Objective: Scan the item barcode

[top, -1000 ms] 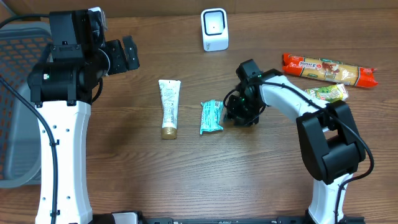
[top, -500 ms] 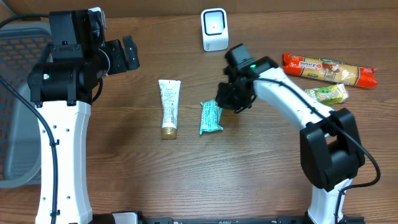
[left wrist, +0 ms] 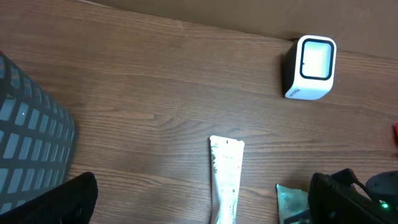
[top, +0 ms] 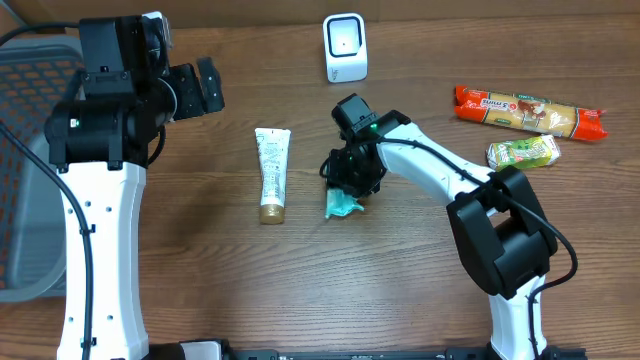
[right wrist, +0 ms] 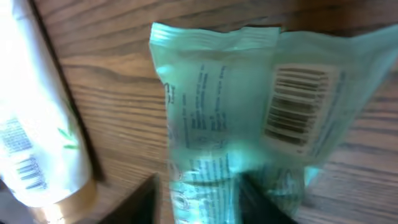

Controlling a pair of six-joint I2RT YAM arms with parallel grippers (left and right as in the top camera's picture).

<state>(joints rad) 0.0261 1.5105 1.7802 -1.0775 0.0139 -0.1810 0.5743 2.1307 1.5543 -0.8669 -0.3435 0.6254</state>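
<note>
A teal packet (top: pixel 344 207) lies mid-table, mostly covered by my right gripper (top: pixel 351 178), which hangs right over it. In the right wrist view the packet (right wrist: pixel 217 124) fills the frame with its barcode (right wrist: pixel 295 106) facing up. My right gripper (right wrist: pixel 202 194) is open, one finger beside the packet's near end and the other over the packet. The white scanner (top: pixel 345 47) stands at the back, also in the left wrist view (left wrist: pixel 313 67). My left gripper (top: pixel 199 88) is raised at the far left, wide open (left wrist: pixel 200 208) and holding nothing.
A white tube (top: pixel 271 173) lies left of the packet, close to my right fingers (right wrist: pixel 31 143). At the right lie an orange pasta pack (top: pixel 530 112) and a green packet (top: pixel 523 151). A grey basket (top: pixel 30 150) stands at the left edge.
My right gripper moved left from beside the packet to right over it, shutting on the way and then opening with one finger over it. The left arm has not moved.
</note>
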